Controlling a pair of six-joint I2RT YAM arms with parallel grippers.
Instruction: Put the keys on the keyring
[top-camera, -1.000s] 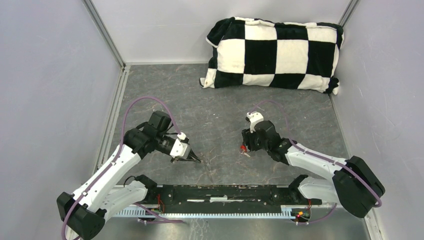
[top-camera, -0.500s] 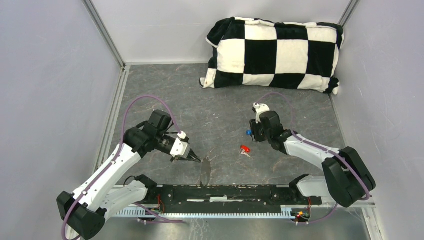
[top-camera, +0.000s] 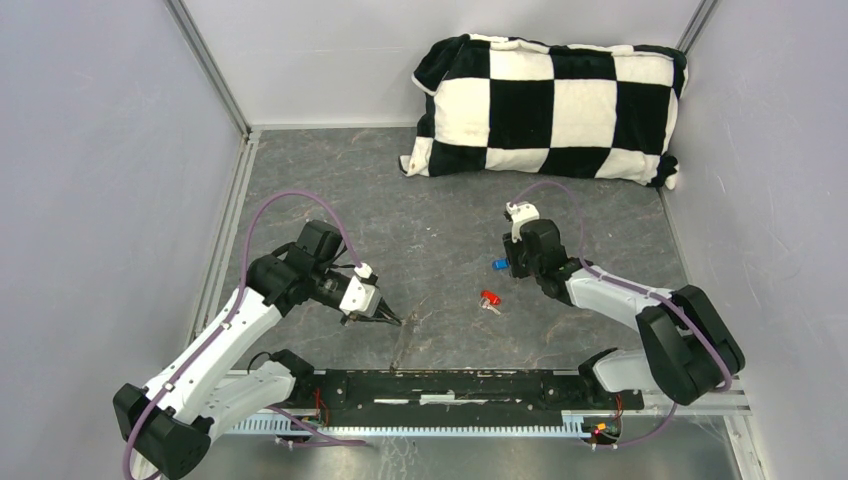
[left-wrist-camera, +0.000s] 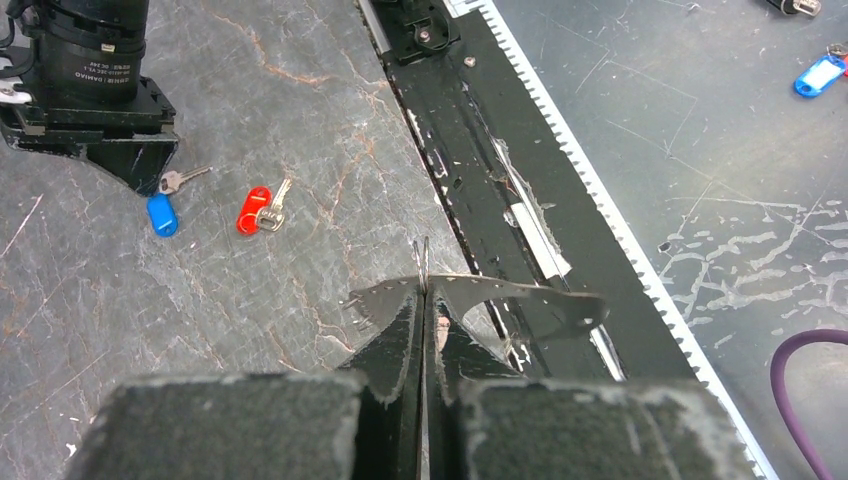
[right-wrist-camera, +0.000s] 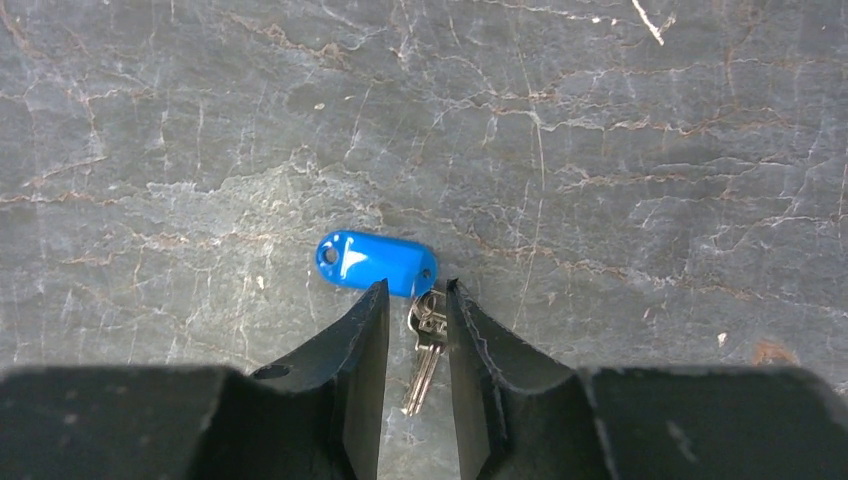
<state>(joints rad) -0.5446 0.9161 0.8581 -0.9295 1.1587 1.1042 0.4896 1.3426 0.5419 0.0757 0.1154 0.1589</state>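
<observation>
Plastic-headed keys, I count two: blue key (right-wrist-camera: 377, 264), red key (left-wrist-camera: 253, 211) | one floppy grey keyring (left-wrist-camera: 520, 298) pinched in left gripper (left-wrist-camera: 422, 290) | right gripper (right-wrist-camera: 417, 300) spread astride blue key's metal blade

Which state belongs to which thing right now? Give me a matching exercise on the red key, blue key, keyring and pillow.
Things:
1. red key
2. blue key
3. keyring
4. pillow

States:
A. clamped in the shut left pincer
B. at the far end of the table
C. lying free, between the two arms
D. lying flat, its metal shank straddled by the open right pincer

Pairs: 1-C; 2-D; 3-A; 4-B
</observation>
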